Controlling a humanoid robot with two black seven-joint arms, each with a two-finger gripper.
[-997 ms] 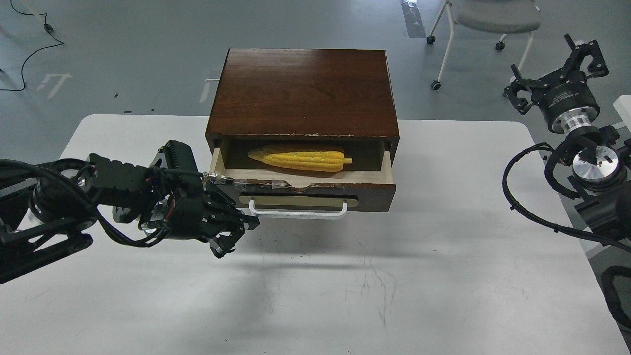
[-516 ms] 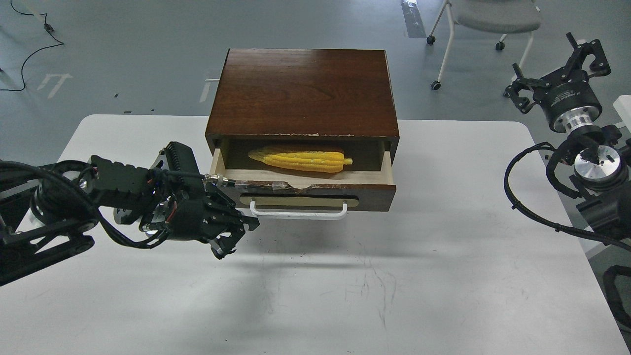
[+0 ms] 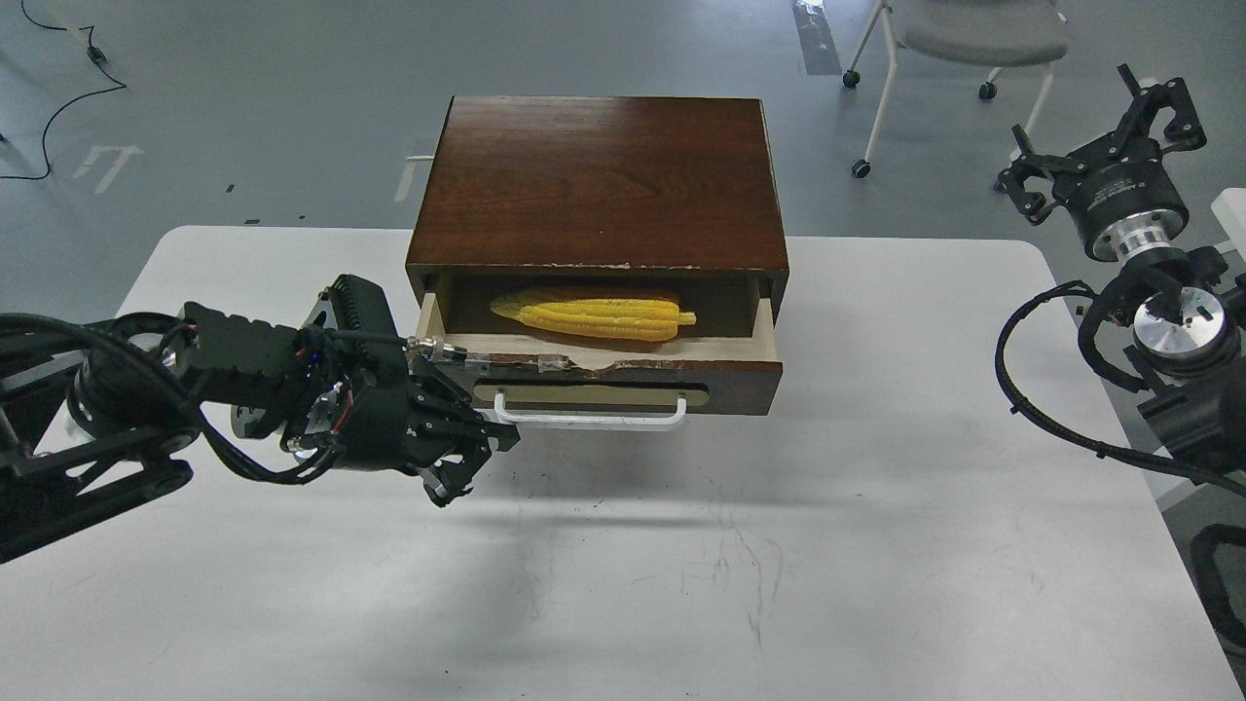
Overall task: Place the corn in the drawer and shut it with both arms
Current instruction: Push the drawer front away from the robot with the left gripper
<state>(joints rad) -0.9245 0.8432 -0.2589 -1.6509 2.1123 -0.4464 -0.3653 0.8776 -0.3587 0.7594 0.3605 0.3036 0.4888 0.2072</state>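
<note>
A: Where's the bright yellow husked corn cob (image 3: 594,318) sitting?

B: It's lying lengthwise inside the dark brown wooden drawer (image 3: 623,375) with the white bar handle (image 3: 584,417), which is hanging partly open near the far edge of the white desk (image 3: 779,584).

A: Grippers?

B: The black left gripper (image 3: 477,460) is hovering just beside the handle's left end, fingers closed, pinching nothing. The black right gripper (image 3: 1105,146) is hanging past the desk's far right corner, jaws spread wide.
</note>
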